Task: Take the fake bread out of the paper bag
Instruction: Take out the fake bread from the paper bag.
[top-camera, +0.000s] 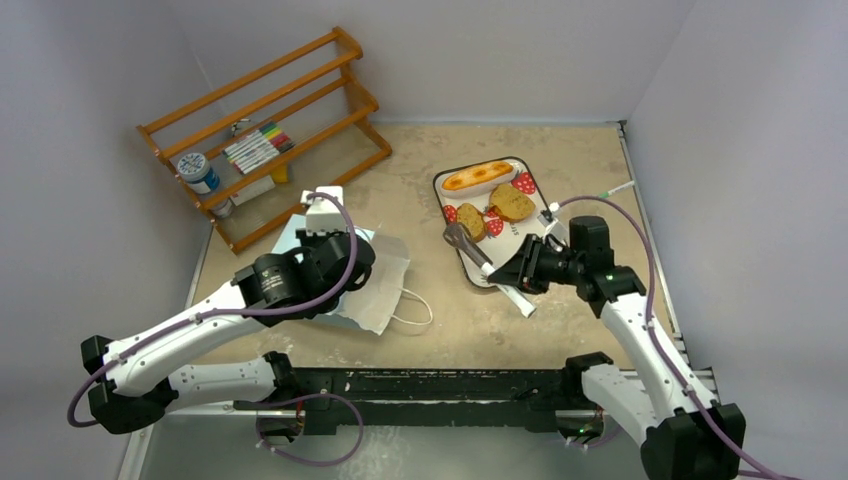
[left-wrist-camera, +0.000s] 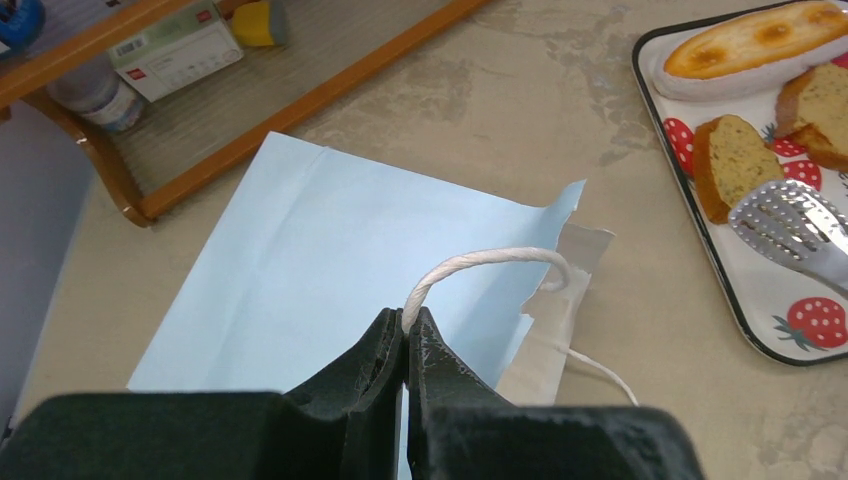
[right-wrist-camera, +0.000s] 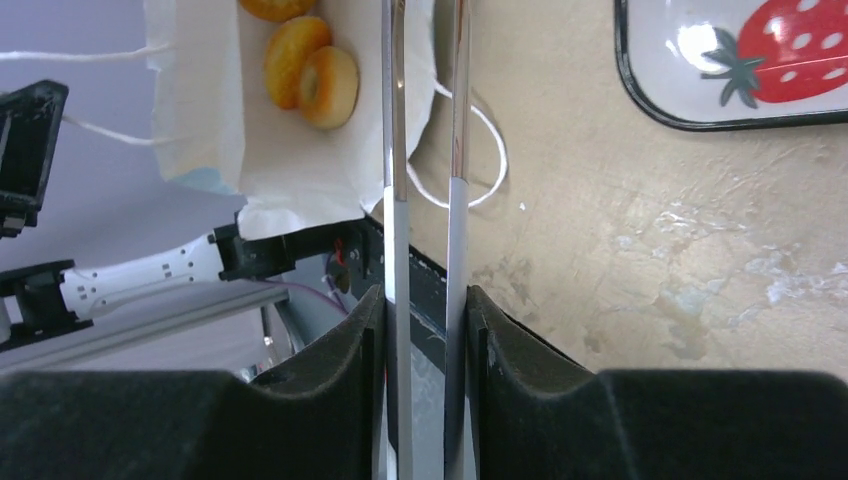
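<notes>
– On the left of the counter (top-camera: 560, 170), why does the paper bag (left-wrist-camera: 330, 240) lie flat with its cord (left-wrist-camera: 480, 262) pulled up?
– The left tool (left-wrist-camera: 405, 335) is pinched tight on that cord. I'd say it lifts the upper lip so the mouth gapes toward the other arm
– And the right tool (right-wrist-camera: 423, 300)?
– It is clamped narrow on the handle end of the tongs (right-wrist-camera: 395, 150), squeezing the two blades close together. They point across the tray, tips by the toast slices
– Why tongs and not the fingers?
– My guess is reach: the white inside is deep and the opening is slack, so slim blades slip in where a bulky tool would crush the paper
– Where is the bread?
– Split. A loaf (top-camera: 478, 177) and two toast slices (top-camera: 470, 220) sit on the tray (left-wrist-camera: 765, 290) at the right. Round golden pieces (right-wrist-camera: 300, 60) lie inside the bag near its mouth; whether they are bagels or rolls I cannot tell
– So the job is partly done?
– It looks so. Next the blades need to spread a little, straddle one piece and close gently, while the left tool opens and lets the cord go
</notes>
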